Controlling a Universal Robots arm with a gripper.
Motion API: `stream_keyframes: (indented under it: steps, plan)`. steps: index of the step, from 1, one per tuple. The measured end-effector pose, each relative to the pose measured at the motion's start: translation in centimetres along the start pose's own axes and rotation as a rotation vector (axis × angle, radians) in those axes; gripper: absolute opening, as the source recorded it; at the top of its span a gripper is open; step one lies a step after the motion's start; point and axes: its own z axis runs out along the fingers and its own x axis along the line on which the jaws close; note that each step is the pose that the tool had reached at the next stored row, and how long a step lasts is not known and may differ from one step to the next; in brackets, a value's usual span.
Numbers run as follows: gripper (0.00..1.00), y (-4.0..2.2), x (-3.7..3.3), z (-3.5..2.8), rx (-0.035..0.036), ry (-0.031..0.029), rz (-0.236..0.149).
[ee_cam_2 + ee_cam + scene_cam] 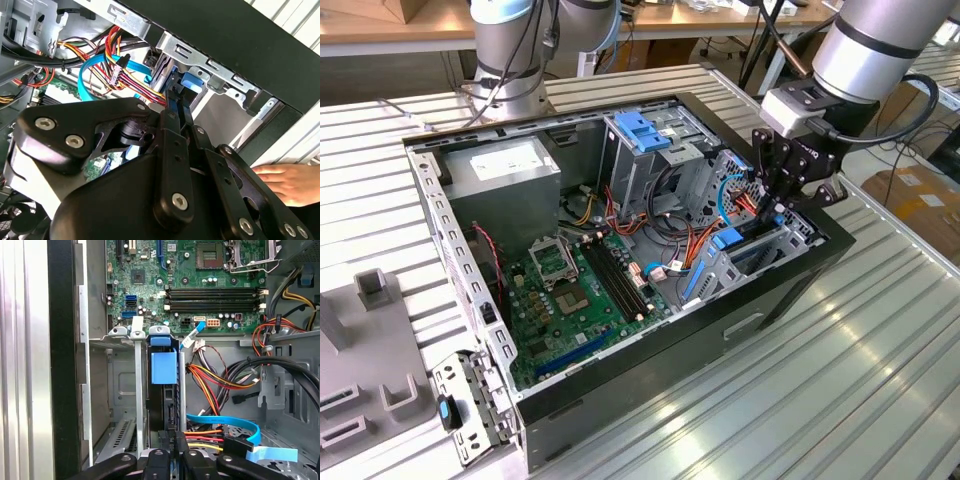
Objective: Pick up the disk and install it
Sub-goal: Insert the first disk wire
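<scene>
The disk stands on edge in a slot of the drive bay at the near corner of the open computer case. Its blue side rail and blue tab face up. In the exterior view the disk's blue tab sits low in the bay at the view's right. My gripper reaches down into the case right above it. In both wrist views the black fingers sit close on either side of the disk's end, and my gripper looks shut on the blue rail.
An empty slot lies beside the disk, against the case wall. Red, yellow and blue cables crowd the other side. The motherboard, the power-supply box and a cage with a blue top fill the case. A person's hand rests outside it.
</scene>
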Motion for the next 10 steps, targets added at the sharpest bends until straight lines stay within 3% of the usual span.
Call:
stream_keyframes:
  steps: [10]
  plan:
    - [0.16,-0.02,-0.28,-0.22,-0.0006,-0.0002,0.0]
